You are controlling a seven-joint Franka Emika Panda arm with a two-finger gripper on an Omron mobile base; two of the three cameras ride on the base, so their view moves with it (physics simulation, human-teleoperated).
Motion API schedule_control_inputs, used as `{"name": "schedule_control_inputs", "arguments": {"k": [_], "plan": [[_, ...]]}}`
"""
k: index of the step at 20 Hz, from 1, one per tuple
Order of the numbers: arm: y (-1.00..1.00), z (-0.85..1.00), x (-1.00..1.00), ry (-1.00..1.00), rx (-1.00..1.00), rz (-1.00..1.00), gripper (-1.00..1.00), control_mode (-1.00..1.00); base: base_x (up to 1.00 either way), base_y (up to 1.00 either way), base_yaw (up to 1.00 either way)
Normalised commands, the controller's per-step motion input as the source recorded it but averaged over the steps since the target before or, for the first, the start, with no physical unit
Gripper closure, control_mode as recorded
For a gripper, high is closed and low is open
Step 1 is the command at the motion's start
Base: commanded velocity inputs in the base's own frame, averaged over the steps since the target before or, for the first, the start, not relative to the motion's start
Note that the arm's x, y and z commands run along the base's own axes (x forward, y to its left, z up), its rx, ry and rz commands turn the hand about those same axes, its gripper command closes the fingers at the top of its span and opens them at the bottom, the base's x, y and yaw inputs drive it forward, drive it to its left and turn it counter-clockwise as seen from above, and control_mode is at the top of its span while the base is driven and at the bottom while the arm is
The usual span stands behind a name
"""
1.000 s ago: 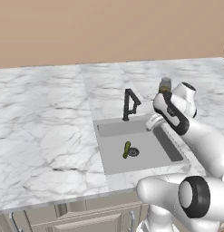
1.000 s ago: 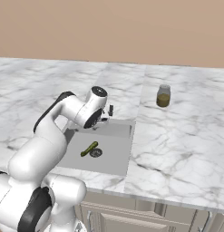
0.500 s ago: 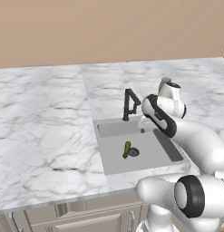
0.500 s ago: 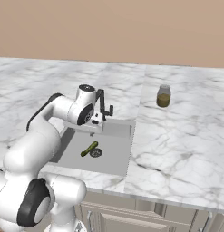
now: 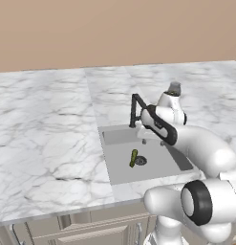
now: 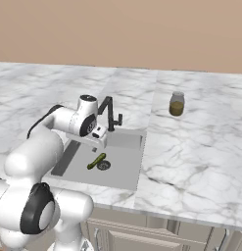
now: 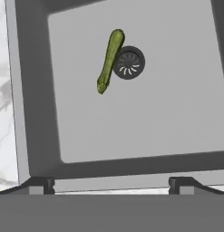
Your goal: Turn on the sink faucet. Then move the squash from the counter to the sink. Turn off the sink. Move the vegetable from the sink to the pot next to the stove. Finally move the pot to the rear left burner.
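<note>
Green squash [image 7: 109, 61] flat beside the drain [image 7: 128, 62], bare sink [image 7: 131, 122] floor around, wide-open gripper [image 7: 111, 183] empty above.

a kitchen: marble counter [image 5: 48, 139], sink [image 5: 157, 165], faucet [image 5: 135, 109], beige cabinets [image 6: 157, 238].

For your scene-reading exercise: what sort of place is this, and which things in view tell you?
Most likely a kitchen: a marble counter holds a grey metal sink with a black faucet, and a squash lies by the drain.
</note>
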Motion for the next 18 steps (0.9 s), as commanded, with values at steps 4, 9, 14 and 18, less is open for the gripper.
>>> {"name": "schedule_control_inputs", "arguments": {"k": [4,9,14,18], "plan": [[0.2,-0.25,0.14,0.0,-0.04,-0.09,-1.0,-1.0,0.0,0.0,0.0],[0.16,-0.26,0.14,0.0,-0.02,-0.15,-1.0,-1.0,0.0,0.0,0.0],[0.01,-0.27,0.11,0.0,0.0,-0.18,-1.0,-1.0,0.0,0.0,0.0],[0.0,-0.25,0.11,0.0,0.0,-0.18,-1.0,-1.0,0.0,0.0,0.0]]}}
